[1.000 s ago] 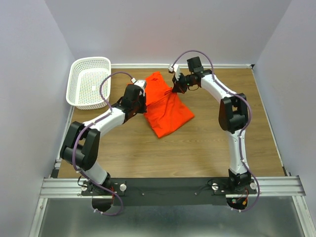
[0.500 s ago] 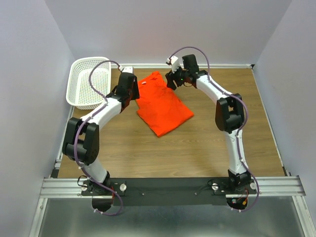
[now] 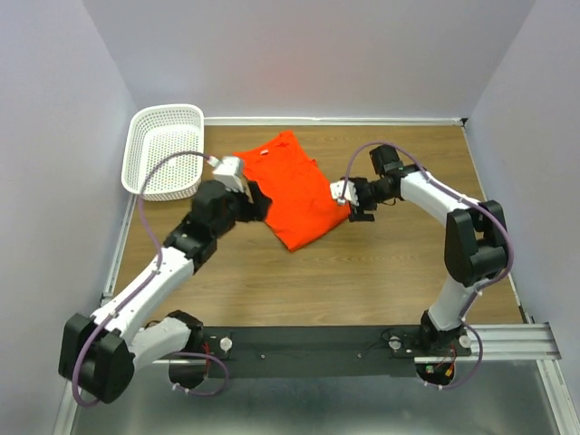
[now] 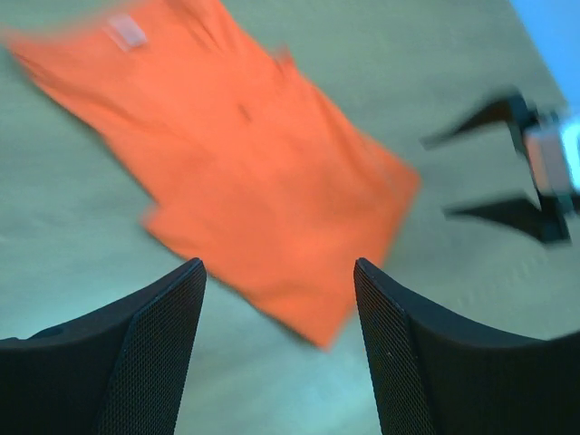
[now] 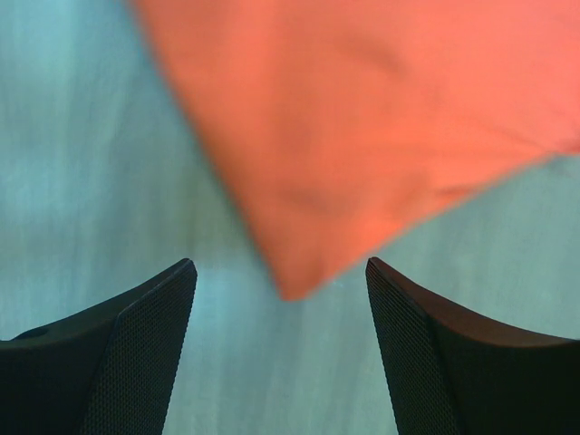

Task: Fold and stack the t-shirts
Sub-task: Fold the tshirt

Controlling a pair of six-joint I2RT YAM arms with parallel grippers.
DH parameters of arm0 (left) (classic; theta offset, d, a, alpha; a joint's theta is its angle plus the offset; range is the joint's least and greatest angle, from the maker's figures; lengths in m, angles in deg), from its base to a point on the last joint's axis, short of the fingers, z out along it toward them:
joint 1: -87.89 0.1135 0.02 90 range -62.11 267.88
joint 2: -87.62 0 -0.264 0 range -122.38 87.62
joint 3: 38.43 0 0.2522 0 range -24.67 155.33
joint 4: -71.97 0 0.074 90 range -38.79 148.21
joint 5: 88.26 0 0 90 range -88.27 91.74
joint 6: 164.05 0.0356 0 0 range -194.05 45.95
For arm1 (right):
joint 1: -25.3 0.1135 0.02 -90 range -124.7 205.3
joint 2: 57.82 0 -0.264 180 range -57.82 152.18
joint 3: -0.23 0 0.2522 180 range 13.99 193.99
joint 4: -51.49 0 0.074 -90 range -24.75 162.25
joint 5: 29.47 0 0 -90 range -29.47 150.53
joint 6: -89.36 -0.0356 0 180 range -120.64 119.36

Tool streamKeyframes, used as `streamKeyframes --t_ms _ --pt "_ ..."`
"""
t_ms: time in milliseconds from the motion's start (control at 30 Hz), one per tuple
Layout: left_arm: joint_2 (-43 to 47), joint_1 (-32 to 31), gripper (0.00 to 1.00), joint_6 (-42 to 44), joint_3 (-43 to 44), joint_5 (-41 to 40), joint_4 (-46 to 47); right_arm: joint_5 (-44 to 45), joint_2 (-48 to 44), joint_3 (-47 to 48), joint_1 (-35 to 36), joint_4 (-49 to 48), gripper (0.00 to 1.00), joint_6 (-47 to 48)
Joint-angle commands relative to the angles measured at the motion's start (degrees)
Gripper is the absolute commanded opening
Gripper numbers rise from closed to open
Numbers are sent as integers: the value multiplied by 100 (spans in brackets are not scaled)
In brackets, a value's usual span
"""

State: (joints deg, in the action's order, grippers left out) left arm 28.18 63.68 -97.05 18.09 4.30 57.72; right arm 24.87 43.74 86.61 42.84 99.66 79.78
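On a brown wood-grain table (image 3: 362,272) walled in by pale panels, a bright orange-red t-shirt (image 3: 292,186) lies flat near the middle, toward the far side. It is folded into a rough long rectangle, set on a slant, with one narrow end pointing to the far left and a pointed corner toward the near edge. The cloth looks thin and soft, smooth on top with a few shallow creases.

The left pincer (image 3: 256,201) sits at the shirt's left edge. Its two black fingers stand spread apart with nothing between them. From the left wrist camera, the left pincer (image 4: 278,265) shows dark, finely dotted pads on its fingers (image 4: 154,353), and the t-shirt (image 4: 245,163) spreads on the table beyond them, a small pale tag (image 4: 125,32) near its far end. The picture is blurred.

The right pincer (image 3: 350,201) sits just beside the shirt's right corner, also spread apart and empty. It does not touch the cloth. From its own wrist camera, the right pincer (image 5: 279,264) frames a blurred corner of the t-shirt (image 5: 381,118) that points down toward the gap between the fingers. In the left wrist view, the right pincer (image 4: 507,168) appears as two dark prongs, apart from the shirt.

A white plastic mesh basket (image 3: 136,159), rectangular with rounded corners, stands at the far left corner, well apart from the shirt.
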Motion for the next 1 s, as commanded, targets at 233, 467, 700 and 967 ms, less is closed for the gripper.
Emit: streamKeyframes --t_ms 233,467,700,967 --pt "-1332 -2131 75 -1075 -436 -529 14 -169 699 -64 -5 620 76 1934" --pt "-2580 -2615 76 -539 399 -995 -126 -178 1103 217 13 593 72 1819" --pt "-3828 -2659 77 -380 1164 -1399 -1022 -82 1393 305 30 602 46 1635" --pt "-3900 -2782 77 -539 1234 -2216 -1286 -82 1507 253 21 602 31 1538"
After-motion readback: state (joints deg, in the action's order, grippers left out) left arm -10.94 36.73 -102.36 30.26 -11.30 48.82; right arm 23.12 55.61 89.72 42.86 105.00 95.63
